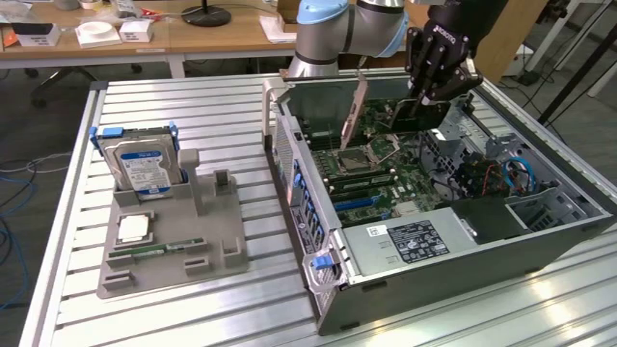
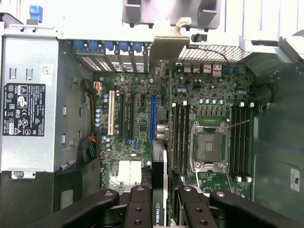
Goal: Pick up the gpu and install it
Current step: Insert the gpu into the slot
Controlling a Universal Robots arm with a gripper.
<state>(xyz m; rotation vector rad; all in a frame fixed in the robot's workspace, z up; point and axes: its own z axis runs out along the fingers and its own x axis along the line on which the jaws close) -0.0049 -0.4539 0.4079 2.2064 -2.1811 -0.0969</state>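
**Task item.** The gpu (image 1: pixel 395 116) is off the tabletop and inside the open computer case (image 1: pixel 453 249). It is held on edge above the motherboard (image 1: pixel 386 191). Its metal bracket (image 1: pixel 356 108) hangs at the end nearer the case's rear wall, where the blue slot clips (image 1: pixel 300 195) sit. In the wrist view the gpu (image 2: pixel 159 175) appears edge-on as a thin dark strip with a green logo label close to the camera. It lies between the blue expansion slot (image 2: pixel 152 118) and the nearest bank of memory slots (image 2: pixel 179 137). Whether its lower edge touches any slot cannot be determined. In the exterior view it stands high, near the level of the case rim.

**End effector.** The end effector (image 1: pixel 431 97) is closed on the gpu, gripping it at the end away from the bracket. In the wrist view the end effector (image 2: pixel 161 194) shows black fingers (image 2: pixel 139 199) on either side of the card, with only the card's thickness between them.

**Surroundings.**
- The CPU socket (image 1: pixel 362 155) lies on the board below the card.
- The power supply (image 1: pixel 415 242), label upward, sits at the case's near end.
- On the slatted tabletop (image 1: pixel 193 108), beside the case at the exterior view's left, rests a grey holder tray (image 1: pixel 217 238).
- The tray carries a hard drive (image 1: pixel 143 168) standing upright, a processor chip (image 1: pixel 133 228) lying flat, and a green memory stick (image 1: pixel 154 251) in front of the chip.
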